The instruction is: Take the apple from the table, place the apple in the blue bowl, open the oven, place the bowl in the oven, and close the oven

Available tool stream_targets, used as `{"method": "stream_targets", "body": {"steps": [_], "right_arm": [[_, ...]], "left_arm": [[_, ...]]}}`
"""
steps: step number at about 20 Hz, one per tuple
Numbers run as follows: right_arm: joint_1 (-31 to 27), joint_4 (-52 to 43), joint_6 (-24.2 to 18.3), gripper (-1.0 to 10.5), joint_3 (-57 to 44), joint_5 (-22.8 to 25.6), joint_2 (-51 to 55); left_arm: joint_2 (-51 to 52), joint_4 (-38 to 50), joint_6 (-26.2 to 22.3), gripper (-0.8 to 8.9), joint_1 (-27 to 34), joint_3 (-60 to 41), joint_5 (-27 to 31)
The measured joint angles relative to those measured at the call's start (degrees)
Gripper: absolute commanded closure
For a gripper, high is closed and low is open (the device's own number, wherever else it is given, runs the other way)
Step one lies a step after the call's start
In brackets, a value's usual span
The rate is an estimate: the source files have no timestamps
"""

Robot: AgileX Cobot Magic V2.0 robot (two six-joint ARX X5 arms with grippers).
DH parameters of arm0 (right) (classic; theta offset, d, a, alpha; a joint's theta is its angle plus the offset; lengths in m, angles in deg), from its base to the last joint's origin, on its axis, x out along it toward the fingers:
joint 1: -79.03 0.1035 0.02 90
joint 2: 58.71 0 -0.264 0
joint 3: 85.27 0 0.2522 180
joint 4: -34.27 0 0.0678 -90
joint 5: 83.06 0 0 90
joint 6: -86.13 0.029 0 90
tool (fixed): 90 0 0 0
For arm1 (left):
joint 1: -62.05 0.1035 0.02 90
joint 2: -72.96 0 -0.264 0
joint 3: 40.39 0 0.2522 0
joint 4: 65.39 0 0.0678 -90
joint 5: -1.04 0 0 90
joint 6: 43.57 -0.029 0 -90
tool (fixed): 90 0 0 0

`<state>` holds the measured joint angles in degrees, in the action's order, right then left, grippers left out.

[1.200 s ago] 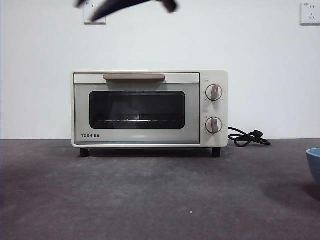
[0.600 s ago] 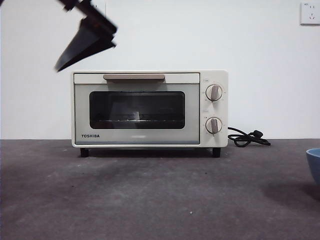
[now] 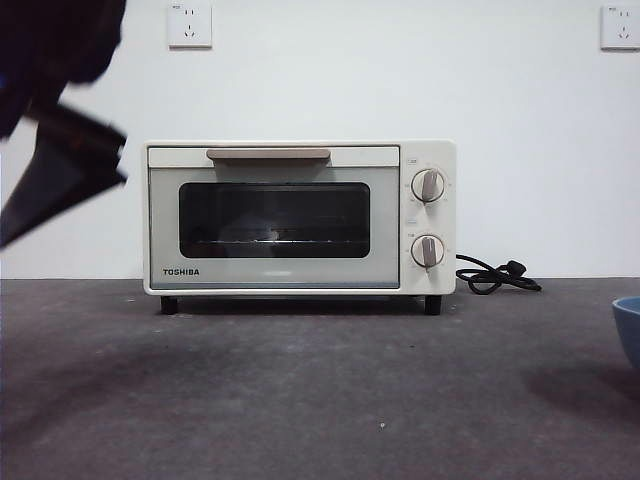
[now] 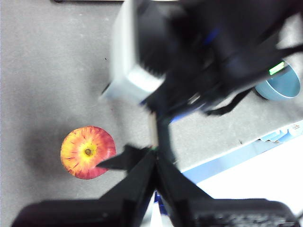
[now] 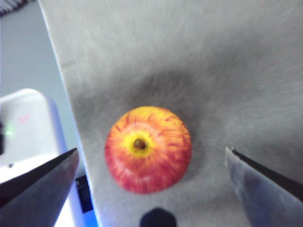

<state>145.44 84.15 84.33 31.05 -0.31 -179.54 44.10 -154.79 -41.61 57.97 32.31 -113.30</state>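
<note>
The right gripper [image 5: 151,189] hangs over the apple [image 5: 148,149] with its jaws spread wide, one on each side of the fruit and both well clear of it. The apple sits stem-up on the table [image 5: 236,56], near that surface's edge. The left gripper [image 4: 154,165] has its jaws pressed together, holding nothing, and waits higher up; its view shows the other arm above the same apple [image 4: 88,152], with the blue bowl [image 4: 280,85] well apart. In the front view, a dark arm shows at the upper left beside the oven [image 3: 299,217], whose door is shut, and only the bowl's rim [image 3: 628,330] peeks in.

The step in hand appears to be the pick-up. The jaws should descend straight and centred, low enough to meet the apple's widest part, then close gently so the round fruit does not squirt toward the edge.
</note>
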Motion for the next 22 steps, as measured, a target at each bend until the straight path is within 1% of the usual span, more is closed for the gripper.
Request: {"method": "stream_targets", "body": {"steps": [3,6,7,10,17,21,22], "right_arm": [[0.1,-2.6,0.0,0.6,0.0,0.0,-2.4],[0.1,-3.4,0.0,0.6,0.0,-0.3,-3.0],[0.1,-4.2,0.0,0.6,0.0,-0.2,-3.0],[0.1,-6.4,0.0,0.6,0.0,-0.2,-3.7],[0.2,-6.6,0.6,0.7,0.0,-0.7,-7.9],[0.2,-7.6,2.3,0.7,0.0,-0.6,-8.8],[0.2,-7.4,2.6,1.2,0.0,-0.5,-9.3]], "left_arm": [[0.0,0.0,0.0,8.18,0.0,0.0,2.1],[0.0,0.0,-0.9,8.18,0.0,0.0,10.1],[0.0,0.0,-1.0,8.18,0.0,0.0,11.1],[0.0,0.0,-1.0,8.18,-0.3,0.0,11.0],[0.0,0.0,-1.1,8.18,-0.3,0.0,10.6],[0.0,0.0,-1.1,8.18,-0.3,0.0,10.6],[0.0,0.0,-1.1,8.18,-0.3,0.0,10.6]]}}
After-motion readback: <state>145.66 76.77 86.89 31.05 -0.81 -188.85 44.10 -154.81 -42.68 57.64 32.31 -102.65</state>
